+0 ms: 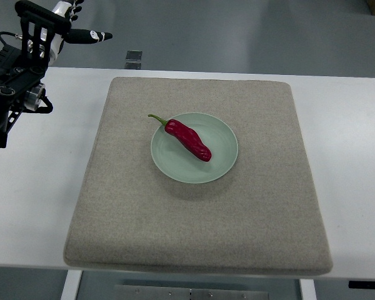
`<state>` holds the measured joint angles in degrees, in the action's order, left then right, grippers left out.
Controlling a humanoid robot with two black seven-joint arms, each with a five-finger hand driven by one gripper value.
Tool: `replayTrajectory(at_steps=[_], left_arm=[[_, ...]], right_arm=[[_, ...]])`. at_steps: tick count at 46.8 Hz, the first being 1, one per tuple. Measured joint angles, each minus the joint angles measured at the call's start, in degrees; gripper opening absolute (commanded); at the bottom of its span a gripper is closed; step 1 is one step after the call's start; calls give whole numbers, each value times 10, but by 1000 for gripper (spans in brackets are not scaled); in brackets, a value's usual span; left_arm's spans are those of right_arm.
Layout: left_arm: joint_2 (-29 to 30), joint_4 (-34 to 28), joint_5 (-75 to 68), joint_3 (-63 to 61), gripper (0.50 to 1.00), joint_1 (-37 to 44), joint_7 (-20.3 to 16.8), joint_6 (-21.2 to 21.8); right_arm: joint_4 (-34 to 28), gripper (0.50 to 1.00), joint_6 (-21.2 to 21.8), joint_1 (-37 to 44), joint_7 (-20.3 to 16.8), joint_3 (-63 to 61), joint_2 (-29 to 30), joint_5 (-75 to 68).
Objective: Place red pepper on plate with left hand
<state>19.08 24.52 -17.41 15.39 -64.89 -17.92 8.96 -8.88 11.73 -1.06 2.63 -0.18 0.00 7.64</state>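
While lying on plate (222, 164), red pepper (189, 140) stem upper-left

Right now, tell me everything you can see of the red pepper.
The red pepper is a long, glossy, slightly wrinkled chilli, deep red, with a thin curved green stem at its upper-left end. It lies flat and diagonal, stem to the upper left and blunt tip to the lower right, on the pale green plate, its stem reaching past the rim. Only the plate touches it; the left hand is far off at the upper left.
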Motion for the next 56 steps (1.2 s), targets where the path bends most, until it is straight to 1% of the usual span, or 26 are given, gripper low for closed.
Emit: replayTrajectory(at_steps=[7, 15, 25, 32, 36, 39, 46, 52, 56], left_arm=[[0, -6, 139, 3, 992, 2, 1, -3], [0, -11, 228, 29, 992, 5, 7, -31], [-5, -31, 298, 34, 992, 8, 9, -106], [-8, -49, 340, 42, 992, 19, 9, -189], [-11, -59, 355, 53, 992, 22, 9, -219], [-19, -62, 362, 60, 992, 25, 9, -230], [-27, -59, 367, 81, 992, 34, 9, -233], [-34, -58, 368, 87, 992, 40, 9, -243], [-41, -57, 368, 106, 992, 43, 9, -241]], right_arm=[[0, 928, 0, 0, 0, 0, 0, 0], [0, 928, 0, 0, 0, 0, 0, 0], [0, 928, 0, 0, 0, 0, 0, 0], [0, 928, 0, 0, 0, 0, 0, 0], [0, 928, 0, 0, 0, 0, 0, 0], [0, 928, 0, 0, 0, 0, 0, 0], [0, 928, 0, 0, 0, 0, 0, 0], [0, 928, 0, 0, 0, 0, 0, 0], [0, 930, 0, 0, 0, 0, 0, 0]])
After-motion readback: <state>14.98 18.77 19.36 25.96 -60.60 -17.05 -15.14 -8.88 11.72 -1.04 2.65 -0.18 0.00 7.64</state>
